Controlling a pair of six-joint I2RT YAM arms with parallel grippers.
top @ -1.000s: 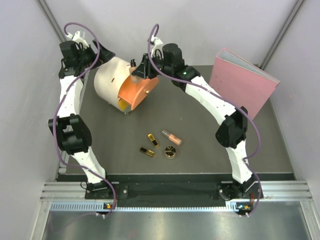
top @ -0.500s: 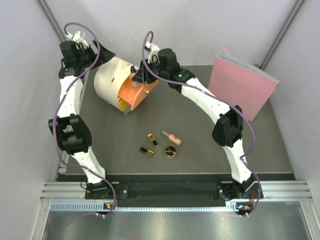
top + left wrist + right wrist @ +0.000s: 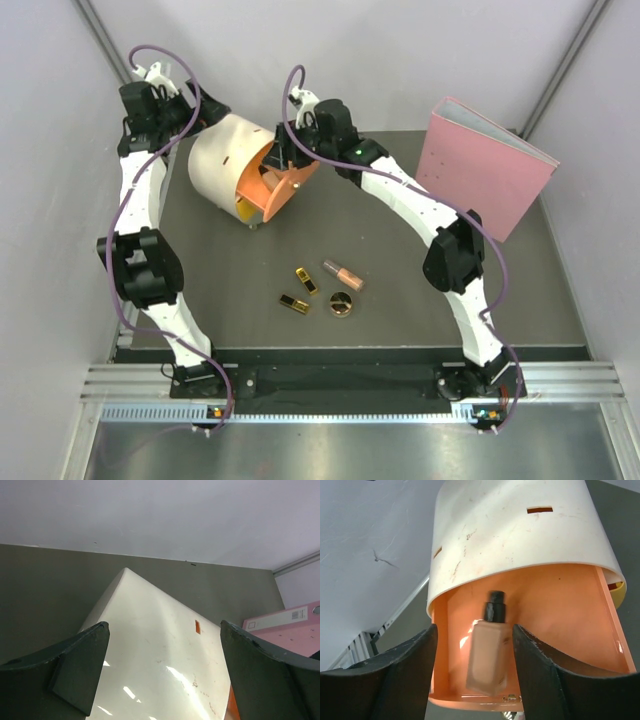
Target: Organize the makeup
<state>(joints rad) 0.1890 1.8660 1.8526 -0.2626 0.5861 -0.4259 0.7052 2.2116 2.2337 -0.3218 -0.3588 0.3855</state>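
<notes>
Peach bottle [image 3: 489,655] in open orange drawer [image 3: 560,605]; pink binder [image 3: 485,175] right.

The cream cylindrical drawer box [image 3: 222,160], orange drawer [image 3: 285,185] open, blocks the rear left; the upright pink binder [image 3: 482,170] walls the rear right. Dark tabletop [image 3: 400,285] between gives passage, save small gold makeup pieces [image 3: 342,304] front-centre.

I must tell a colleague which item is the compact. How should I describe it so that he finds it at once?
On the dark table, in front of the cream drawer box, four small cosmetics lie together. The compact is at the cluster's right end, toward the table's near edge from the peach bottle. It alone is round and gold; the lipstick cases are rectangular.
</notes>
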